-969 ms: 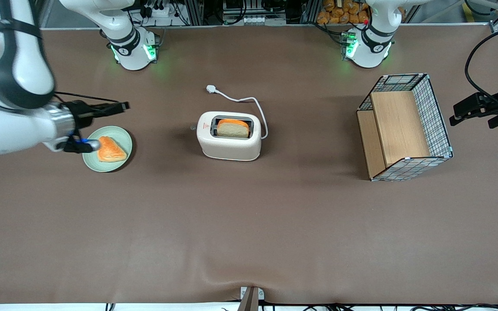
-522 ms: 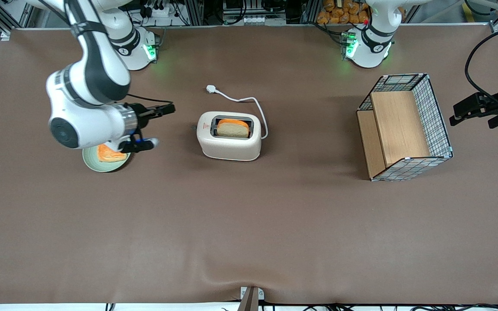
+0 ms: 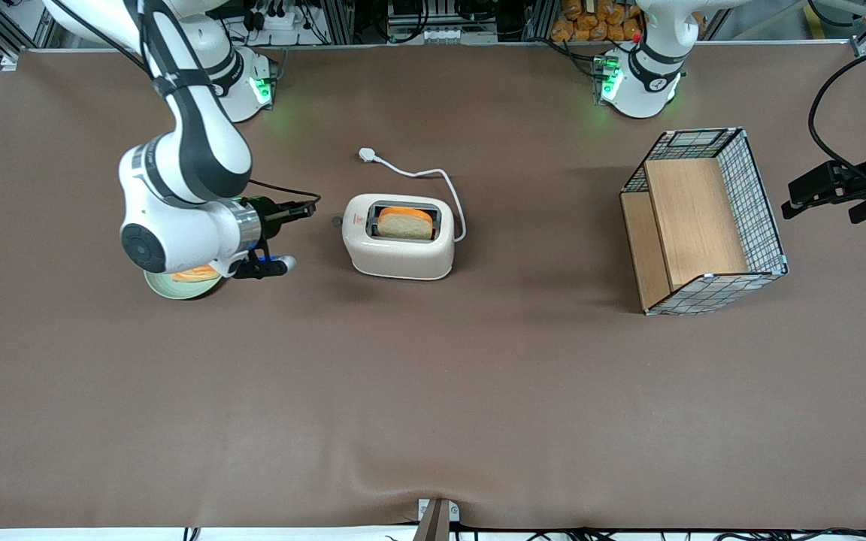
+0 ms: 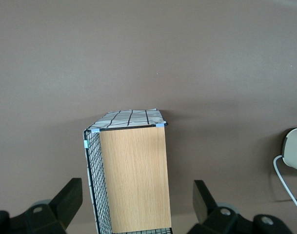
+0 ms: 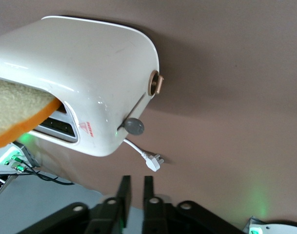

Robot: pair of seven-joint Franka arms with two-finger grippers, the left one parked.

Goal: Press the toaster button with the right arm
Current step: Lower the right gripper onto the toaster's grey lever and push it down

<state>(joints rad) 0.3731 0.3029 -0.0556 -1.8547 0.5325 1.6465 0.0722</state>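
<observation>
Pictured mid-reach over the brown worktop (image 3: pixel 433 391): white jointed right arm (image 3: pixel 192 150), black two-finger pincer (image 5: pixel 134 192) nearly closed, only a narrow slit between the tips, gripping nothing. Just ahead of the pincer, apart from it: small round grey toaster button (image 5: pixel 134 126), riding a slot on the end face of the cream-white rounded toaster (image 3: pixel 398 237), a slice of orange-crusted bread (image 3: pixel 405 222) standing in the slot on top. Likely a stiff, sprung lever on a light, smooth-sided body, so best pushed squarely down on the knob, never pinched, lest the toaster skid or tip. Near the wrist, a pale green plate (image 3: pixel 170 287).
</observation>
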